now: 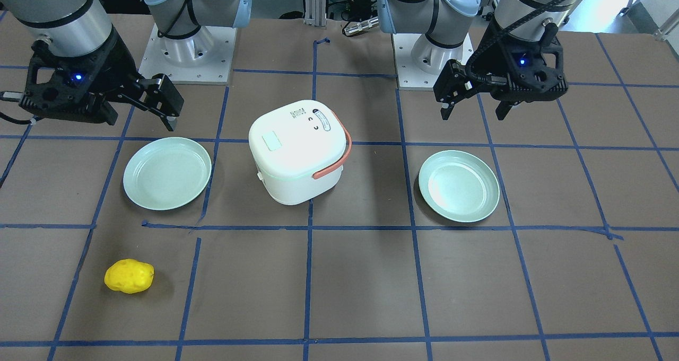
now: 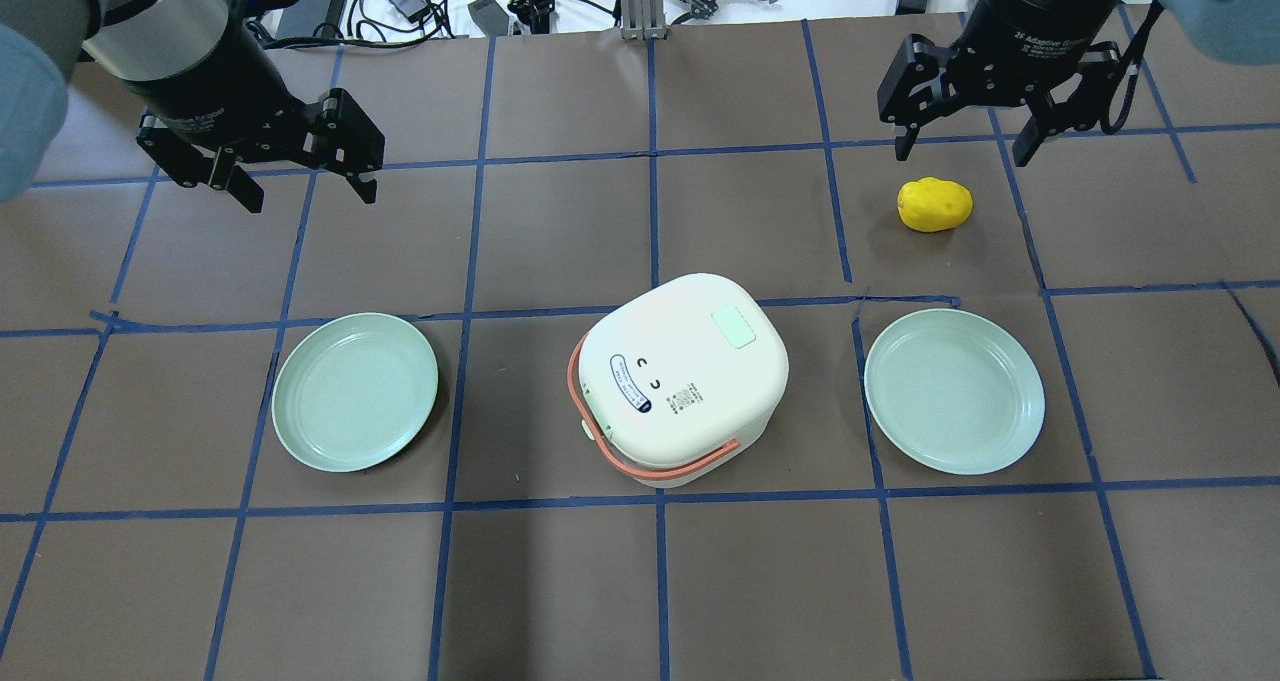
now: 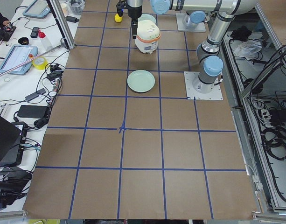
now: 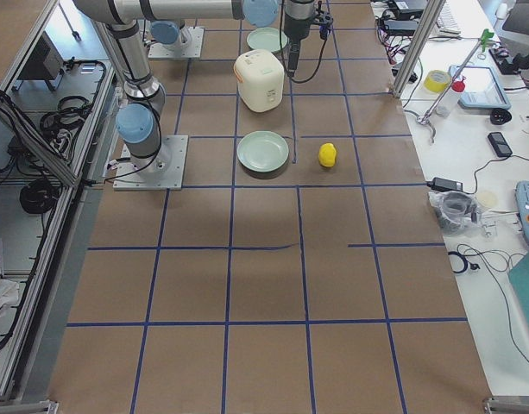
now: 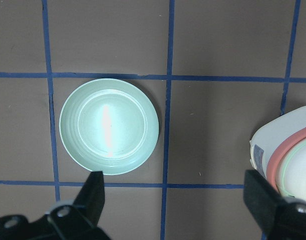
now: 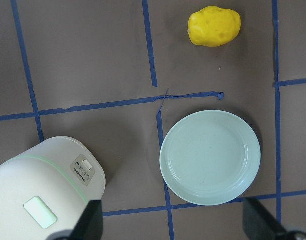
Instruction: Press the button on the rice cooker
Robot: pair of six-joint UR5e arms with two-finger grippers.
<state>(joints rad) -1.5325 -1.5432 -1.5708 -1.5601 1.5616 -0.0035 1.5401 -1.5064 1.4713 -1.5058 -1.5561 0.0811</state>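
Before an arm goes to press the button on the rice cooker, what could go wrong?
1. The small button panel sits on the rice cooker's side wall; a sideways press may slide the free-standing cooker.
2. The right gripper's fingers are wide open, so one could miss it or hit the pale green lid patch instead.

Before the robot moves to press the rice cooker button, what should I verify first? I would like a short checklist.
1. Rice cooker upright, lid shut: ok.
2. Pale green pad on the lid uncovered: ok.
3. Left gripper open and empty: ok.
4. Right gripper open and empty: ok.
5. A gripper placed over the cooker: not ok, both hang apart from it.
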